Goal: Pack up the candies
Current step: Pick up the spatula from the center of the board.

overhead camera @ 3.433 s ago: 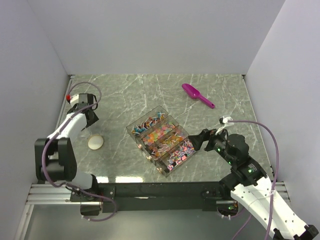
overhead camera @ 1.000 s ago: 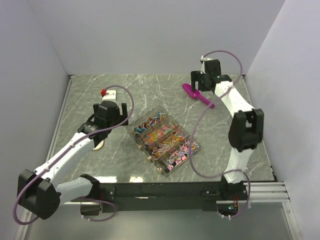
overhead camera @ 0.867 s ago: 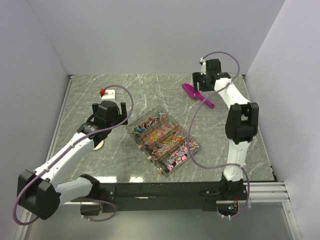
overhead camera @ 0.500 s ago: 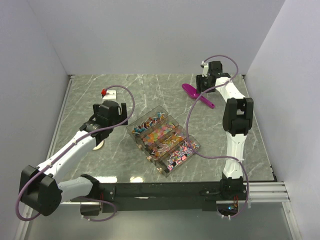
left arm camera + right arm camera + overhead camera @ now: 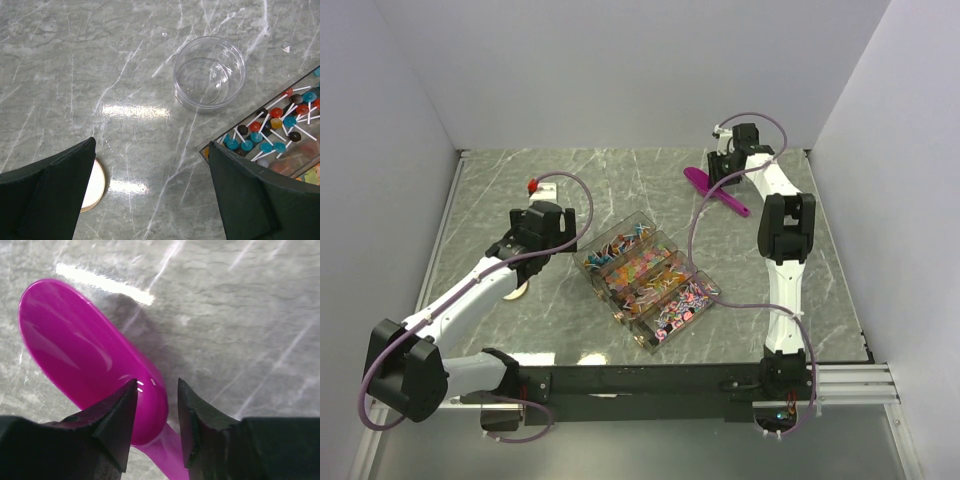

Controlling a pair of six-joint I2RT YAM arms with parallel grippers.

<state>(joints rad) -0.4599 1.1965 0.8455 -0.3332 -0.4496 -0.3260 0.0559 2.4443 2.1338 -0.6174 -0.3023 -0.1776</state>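
The candies (image 5: 650, 278) fill a clear compartmented box (image 5: 620, 318) at mid-table; round sweets on sticks (image 5: 272, 129) show in its corner in the left wrist view. My left gripper (image 5: 542, 226) (image 5: 151, 145) hangs wide open over bare marble left of the box, holding nothing. My right gripper (image 5: 724, 166) (image 5: 157, 382) is at the far right, down over the magenta scoop (image 5: 704, 184) (image 5: 85, 355). Its jaws are partly closed and straddle the rear of the scoop's bowl, where the handle (image 5: 167, 455) begins. The left finger (image 5: 117, 415) touches the bowl. A sliver of gap shows beside the right finger (image 5: 192, 415).
An empty clear round cup (image 5: 209, 72) stands on the marble ahead of my left gripper. The round tan lid (image 5: 94, 186) (image 5: 521, 290) lies by the left finger, partly under the arm. Grey walls close in the table on three sides.
The right jaws have narrowed around the scoop and that arm has settled lower over it. The left arm has shifted toward the box.
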